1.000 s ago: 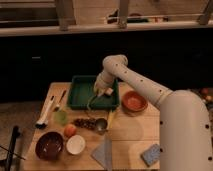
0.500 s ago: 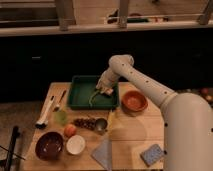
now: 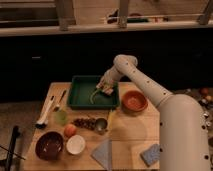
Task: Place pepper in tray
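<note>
The pepper point(image 3: 93, 96), a thin, pale-green, curved strand, hangs from the gripper over the dark green tray point(image 3: 80, 102) near its right half. The end effector point(image 3: 105, 89) hovers over the tray; whether it is released or clenched, I cannot tell.

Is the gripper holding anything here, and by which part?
The pepper, by its upper end: the gripper is over the tray, with the pepper just below-left.
</note>
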Robot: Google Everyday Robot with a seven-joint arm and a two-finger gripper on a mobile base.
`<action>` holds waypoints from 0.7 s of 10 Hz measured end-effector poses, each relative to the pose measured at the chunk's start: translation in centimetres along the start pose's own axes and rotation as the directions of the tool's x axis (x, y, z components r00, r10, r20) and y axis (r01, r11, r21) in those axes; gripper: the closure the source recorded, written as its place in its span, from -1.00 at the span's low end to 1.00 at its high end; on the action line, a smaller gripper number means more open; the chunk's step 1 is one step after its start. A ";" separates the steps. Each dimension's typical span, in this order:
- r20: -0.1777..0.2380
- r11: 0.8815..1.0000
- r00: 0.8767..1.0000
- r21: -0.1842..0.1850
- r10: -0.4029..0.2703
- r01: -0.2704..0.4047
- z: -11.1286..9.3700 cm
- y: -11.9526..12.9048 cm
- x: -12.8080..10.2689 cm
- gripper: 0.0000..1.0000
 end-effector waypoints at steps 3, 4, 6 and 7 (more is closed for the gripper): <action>0.016 1.000 1.000 -0.007 0.008 -0.008 0.8 -0.7 0.4 0.81; 0.020 1.000 1.000 -0.009 0.011 -0.010 1.0 -1.0 0.5 0.61; 0.032 1.000 0.999 -0.020 0.011 -0.011 1.6 -1.9 0.6 0.16; 0.036 1.000 0.999 -0.025 0.012 -0.011 1.8 -2.1 0.6 -0.03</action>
